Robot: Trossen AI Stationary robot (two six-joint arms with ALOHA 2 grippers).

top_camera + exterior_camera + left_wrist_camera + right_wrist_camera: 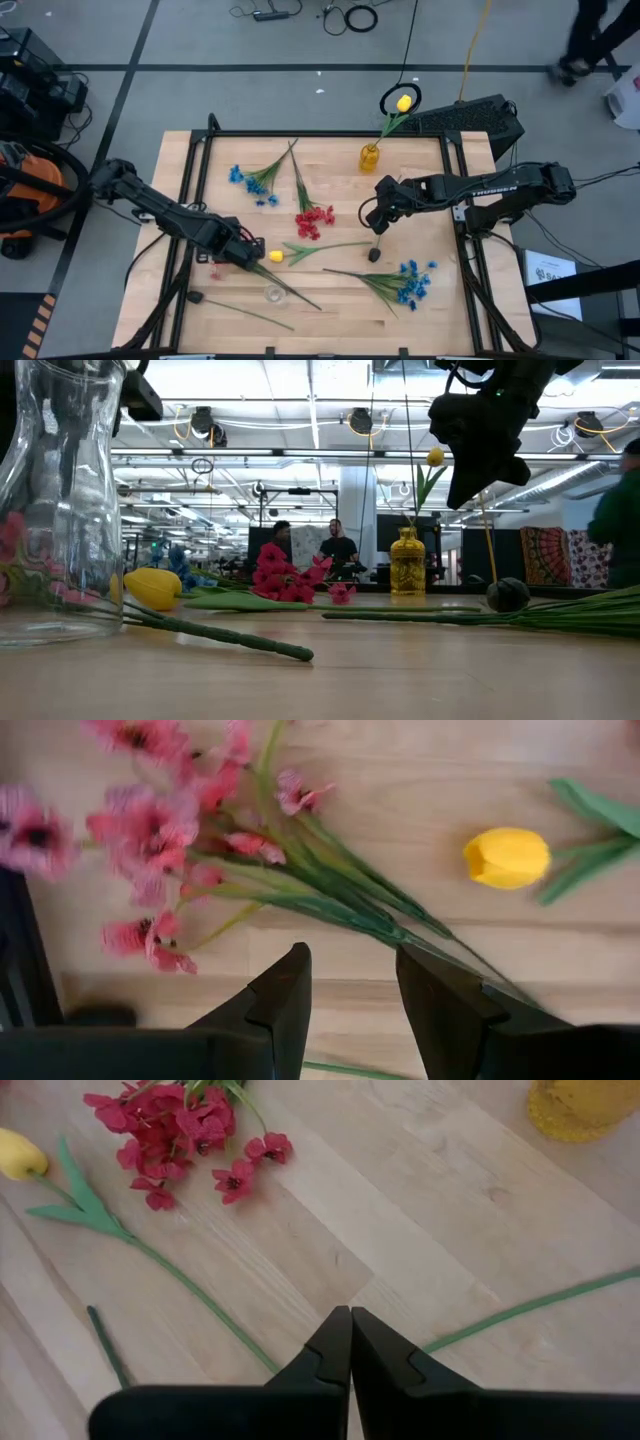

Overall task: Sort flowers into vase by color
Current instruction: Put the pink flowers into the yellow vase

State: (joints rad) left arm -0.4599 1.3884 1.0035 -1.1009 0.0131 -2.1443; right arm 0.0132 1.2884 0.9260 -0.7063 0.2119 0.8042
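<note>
near the table's (330,300) front edge stands a clear glass vase (273,293), beside loose green stems. just behind it the left gripper (350,990) hovers with fingers apart over a pink sprig (150,830), likely lining up to take its stem; a yellow tulip (275,256) lies just beside. mid-table lie red flowers (314,222), with blue clusters (410,282) toward the right. the right gripper (350,1342), fingers pressed together and holding nothing, hangs above a green stem. toward the back edge, a yellow vase (370,157) already holds a yellow bloom (404,102), so yellow looks begun.
</note>
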